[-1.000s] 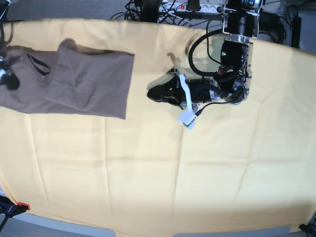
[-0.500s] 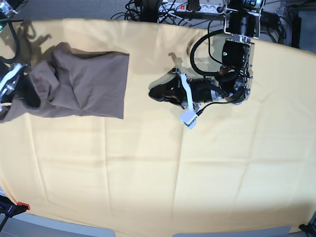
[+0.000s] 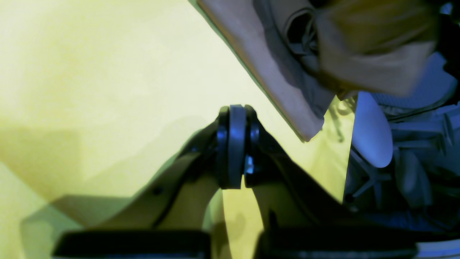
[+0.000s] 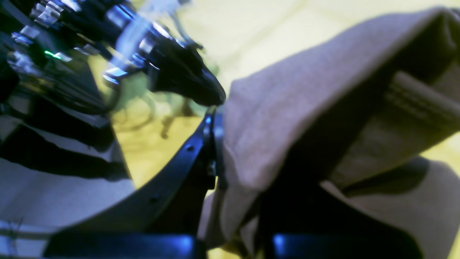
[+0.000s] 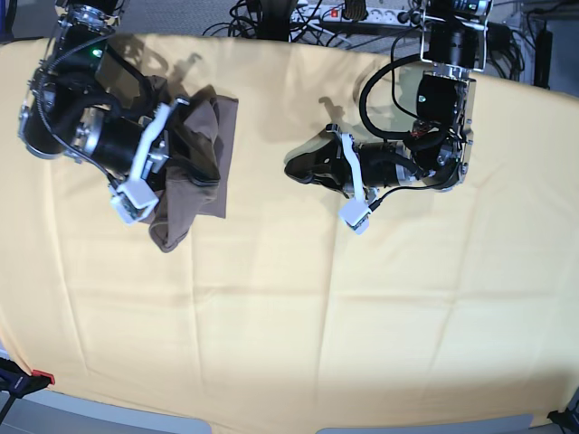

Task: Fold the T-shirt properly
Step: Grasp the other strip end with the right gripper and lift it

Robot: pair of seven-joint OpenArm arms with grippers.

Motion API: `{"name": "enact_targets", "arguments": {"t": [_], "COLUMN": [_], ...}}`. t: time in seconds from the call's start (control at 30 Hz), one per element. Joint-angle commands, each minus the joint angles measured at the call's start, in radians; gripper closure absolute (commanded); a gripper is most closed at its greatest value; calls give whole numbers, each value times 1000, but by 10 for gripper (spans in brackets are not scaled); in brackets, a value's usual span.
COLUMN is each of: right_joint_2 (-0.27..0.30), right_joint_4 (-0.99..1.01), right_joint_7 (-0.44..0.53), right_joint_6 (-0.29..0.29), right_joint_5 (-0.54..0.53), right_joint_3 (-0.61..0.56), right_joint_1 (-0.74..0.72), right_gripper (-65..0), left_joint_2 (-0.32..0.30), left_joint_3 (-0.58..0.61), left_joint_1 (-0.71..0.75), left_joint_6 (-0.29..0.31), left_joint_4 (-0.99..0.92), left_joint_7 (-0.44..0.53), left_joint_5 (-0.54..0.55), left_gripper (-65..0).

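Note:
The taupe T-shirt point(image 5: 201, 145) is bunched at the back left of the table. Part of it is lifted and a fold hangs down toward the front point(image 5: 170, 231). My right gripper point(image 4: 218, 151) is shut on a fold of the T-shirt point(image 4: 287, 108), which drapes over one finger. In the base view a dark fingertip shows in front of the cloth. To the T-shirt's right, my left gripper point(image 5: 297, 168) hovers low over the cloth, apart from the shirt. It is shut point(image 3: 235, 144) with nothing in it. The T-shirt's edge point(image 3: 273, 75) shows beyond it.
A large pale yellow cloth point(image 5: 289, 316) covers the whole table. Cables and a power strip point(image 5: 362, 13) lie behind the back edge. A dark clamp point(image 5: 20, 380) sits at the front left corner.
My right arm has swung in from the left edge and carried the shirt's left part up and rightward over the rest, which is now bunched. The left arm has barely shifted.

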State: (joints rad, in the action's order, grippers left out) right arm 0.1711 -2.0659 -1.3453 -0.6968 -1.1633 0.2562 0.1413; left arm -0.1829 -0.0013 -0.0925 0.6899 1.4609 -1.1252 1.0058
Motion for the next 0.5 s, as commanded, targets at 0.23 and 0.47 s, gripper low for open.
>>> {"name": "enact_targets", "arguments": {"t": [0.23,0.47], "right_joint_2": [7,10], "right_joint_4": [131,-90], "right_joint_7": [89,0], "right_joint_6": [-1,-1], "right_joint_5": [79,-32], "right_joint_3": [-221,-215], "right_joint_1": [-42,-39], "right_gripper": [-473,-493], "left_joint_2": [-5,-6], "left_joint_3": [-3,-3], "left_joint_1": [-11,-10], "left_joint_6": [8,8], "left_joint_4": [18,18], "left_joint_7": [18,18], "left_joint_5": [25,23], "left_gripper": [0,0]}}
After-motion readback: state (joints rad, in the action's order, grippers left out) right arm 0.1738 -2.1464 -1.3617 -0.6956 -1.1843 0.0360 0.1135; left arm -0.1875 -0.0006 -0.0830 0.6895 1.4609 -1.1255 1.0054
